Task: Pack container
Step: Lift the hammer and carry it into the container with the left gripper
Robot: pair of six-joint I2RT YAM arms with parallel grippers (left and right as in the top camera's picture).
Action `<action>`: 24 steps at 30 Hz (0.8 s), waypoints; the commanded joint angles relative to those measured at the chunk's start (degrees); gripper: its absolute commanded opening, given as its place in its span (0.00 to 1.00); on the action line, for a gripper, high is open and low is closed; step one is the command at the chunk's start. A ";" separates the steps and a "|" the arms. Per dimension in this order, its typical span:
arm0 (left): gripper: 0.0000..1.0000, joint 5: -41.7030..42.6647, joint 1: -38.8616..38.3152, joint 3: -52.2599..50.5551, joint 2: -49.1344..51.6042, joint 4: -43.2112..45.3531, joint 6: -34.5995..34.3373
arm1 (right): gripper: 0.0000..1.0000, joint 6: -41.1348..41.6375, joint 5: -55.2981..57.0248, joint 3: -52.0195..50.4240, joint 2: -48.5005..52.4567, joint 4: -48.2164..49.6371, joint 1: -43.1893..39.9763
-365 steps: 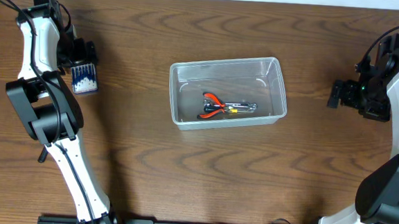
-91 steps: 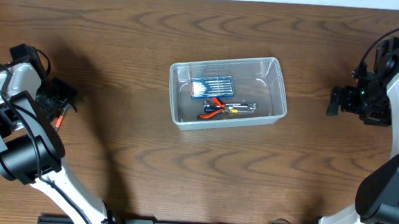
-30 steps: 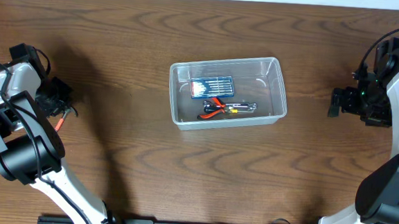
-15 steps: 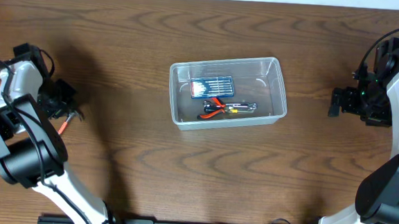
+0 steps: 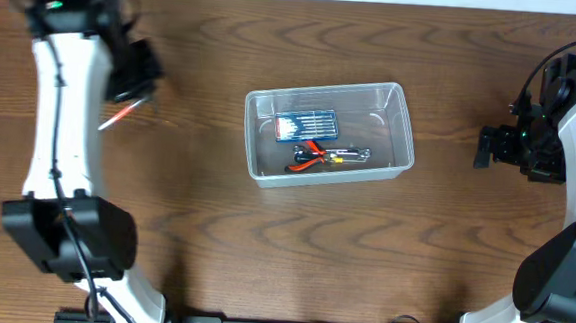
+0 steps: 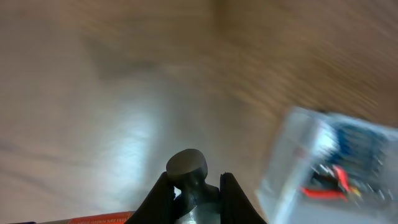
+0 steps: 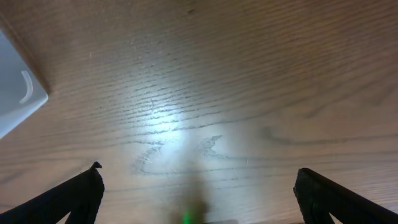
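Note:
The clear plastic container [image 5: 402, 128] stands mid-table and holds a blue drill-bit case [image 5: 305, 126] and red-handled pliers [image 5: 312, 153]. My left gripper [image 5: 138, 80] hangs above the table, left of the container and apart from it. It is shut on a tool with an orange handle [image 5: 117, 117]. In the blurred left wrist view the fingers [image 6: 163, 194] clamp the tool's dark metal head [image 6: 186, 165], and the container [image 6: 292, 155] shows at the right. My right gripper [image 5: 483, 145] stays far right, open, with only bare wood between its jaws [image 7: 199, 186].
A corner of the container [image 7: 15, 93] shows at the left edge of the right wrist view. Dark wood table [image 5: 292, 252] lies all round the bin. The arm bases stand at the front edge.
My left arm has swung from the table's left edge up and rightward, carrying the orange-handled tool off the surface. The right arm and the container's contents have not moved.

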 commanded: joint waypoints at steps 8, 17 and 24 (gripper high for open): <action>0.06 -4.42 -23.54 2.05 -0.15 2.23 -0.26 | 0.99 4.00 -3.17 -0.22 0.13 0.50 -12.48; 0.06 -5.05 -37.13 2.03 1.81 9.38 5.33 | 0.99 4.11 -4.59 -0.24 0.13 -0.46 -18.71; 0.06 -4.98 -41.22 2.03 8.39 14.67 8.76 | 0.99 4.26 -4.61 -0.22 0.13 -0.55 -18.56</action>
